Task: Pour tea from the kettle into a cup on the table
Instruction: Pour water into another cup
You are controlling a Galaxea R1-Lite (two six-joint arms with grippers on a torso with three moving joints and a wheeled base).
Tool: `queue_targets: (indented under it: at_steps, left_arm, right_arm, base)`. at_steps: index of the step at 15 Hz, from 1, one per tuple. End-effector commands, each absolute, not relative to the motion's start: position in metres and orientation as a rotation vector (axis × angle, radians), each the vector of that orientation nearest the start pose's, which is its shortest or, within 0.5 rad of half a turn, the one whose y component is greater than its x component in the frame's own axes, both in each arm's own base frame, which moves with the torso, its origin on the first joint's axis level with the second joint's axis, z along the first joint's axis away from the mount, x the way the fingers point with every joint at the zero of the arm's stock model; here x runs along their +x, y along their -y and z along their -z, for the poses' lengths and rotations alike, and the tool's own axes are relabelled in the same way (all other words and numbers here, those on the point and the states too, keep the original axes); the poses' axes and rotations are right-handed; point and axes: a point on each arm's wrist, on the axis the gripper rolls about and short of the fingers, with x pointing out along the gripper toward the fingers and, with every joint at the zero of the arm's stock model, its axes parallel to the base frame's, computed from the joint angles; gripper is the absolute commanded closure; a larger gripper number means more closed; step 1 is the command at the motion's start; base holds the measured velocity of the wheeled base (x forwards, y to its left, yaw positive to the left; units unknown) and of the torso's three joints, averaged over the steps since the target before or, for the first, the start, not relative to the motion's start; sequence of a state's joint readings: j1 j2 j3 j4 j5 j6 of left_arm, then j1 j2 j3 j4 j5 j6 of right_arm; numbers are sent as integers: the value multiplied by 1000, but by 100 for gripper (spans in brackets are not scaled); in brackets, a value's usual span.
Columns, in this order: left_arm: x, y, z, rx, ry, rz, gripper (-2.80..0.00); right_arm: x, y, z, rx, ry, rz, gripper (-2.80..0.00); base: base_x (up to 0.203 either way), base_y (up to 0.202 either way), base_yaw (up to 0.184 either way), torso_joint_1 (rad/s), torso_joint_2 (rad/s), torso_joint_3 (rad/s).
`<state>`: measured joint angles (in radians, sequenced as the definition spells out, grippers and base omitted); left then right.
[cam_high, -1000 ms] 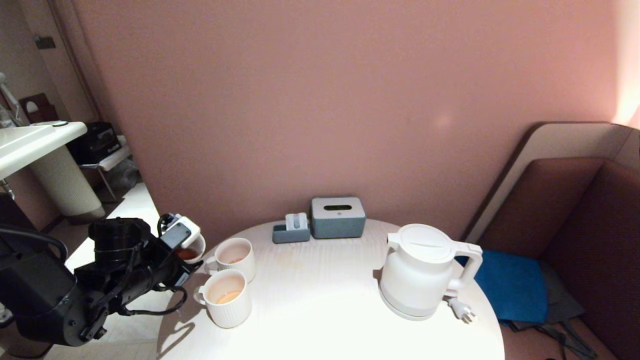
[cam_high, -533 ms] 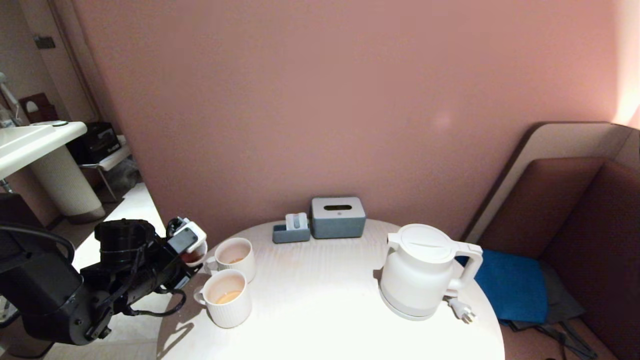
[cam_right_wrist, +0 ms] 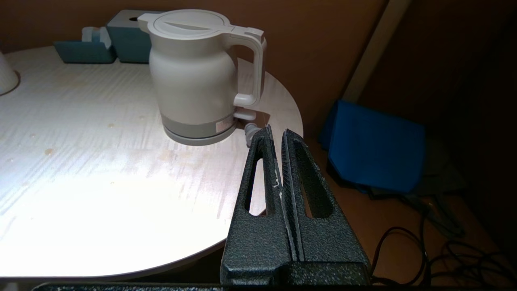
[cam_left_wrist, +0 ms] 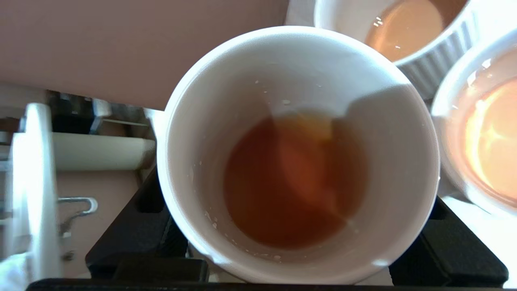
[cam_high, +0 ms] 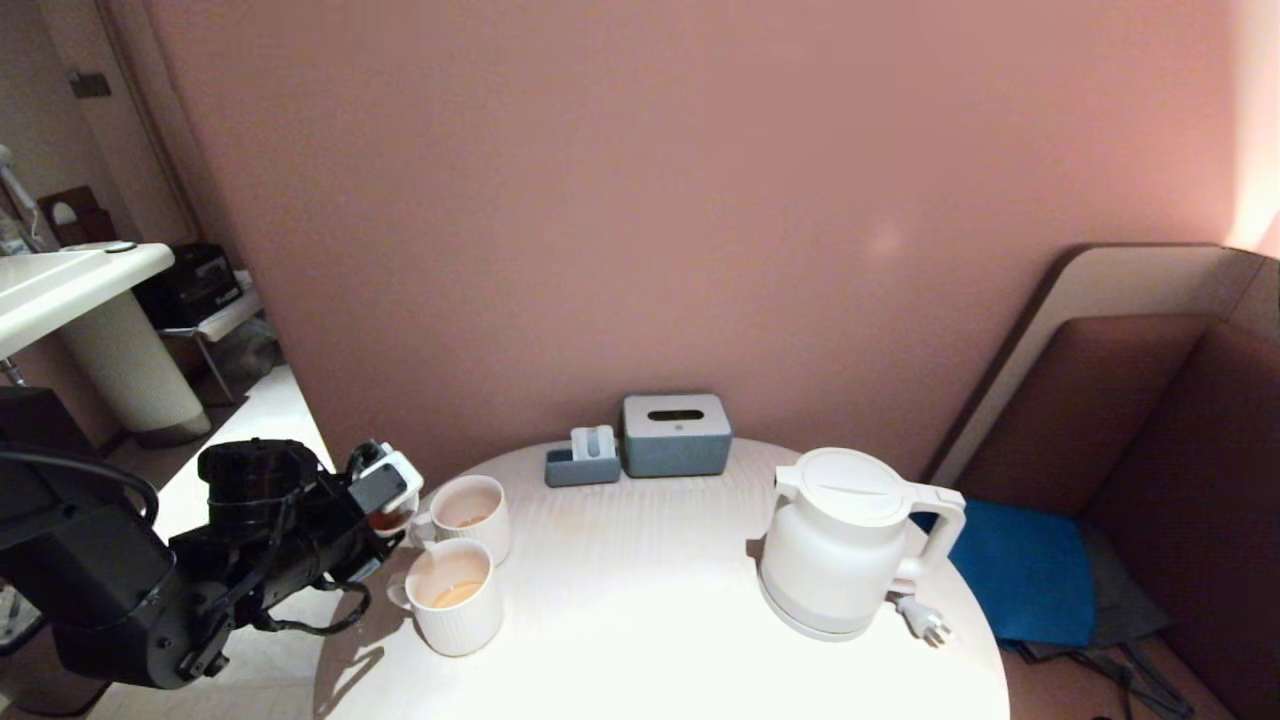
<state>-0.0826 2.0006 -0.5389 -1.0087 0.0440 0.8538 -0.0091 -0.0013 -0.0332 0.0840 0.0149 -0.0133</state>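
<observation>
Left gripper (cam_high: pixel 392 500) at table's (cam_high: pixel 640 620) left edge, jaws clamped on small cup (cam_left_wrist: pixel 297 153); cup holds orange-brown tea (cam_left_wrist: pixel 295 182), sits just left of two ribbed mugs (cam_high: pixel 455 560); kettle (cam_high: pixel 850 540) upright on base at right side, plug (cam_high: pixel 925 620) beside it; right gripper (cam_right_wrist: pixel 276 133) off table's near right edge, jaws pressed together, holding nothing; tissue box (cam_high: pixel 675 433) at far edge.
</observation>
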Motion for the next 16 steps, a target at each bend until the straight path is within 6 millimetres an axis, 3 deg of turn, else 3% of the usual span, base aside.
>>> queue_targets:
  at_steps: [1,7,16]
  left_arm:
    - [313,31,-67,900,-381,234,0]
    - [312,43,-63,984,-385,255,0]
    - [311,42,-65,1086,-395,215,0]
  right_arm:
    - [-26,-1,-76,-13,-51,-6,0]
    - [-26,-1,-76,-13,-51,-6,0]
    - [-26,-1,-76,-13,-51,-6,0]
  base:
    - [0,0,0,0,0,0]
    - [0,0,0,0,0,0]
    - [0,0,0,0,0,0]
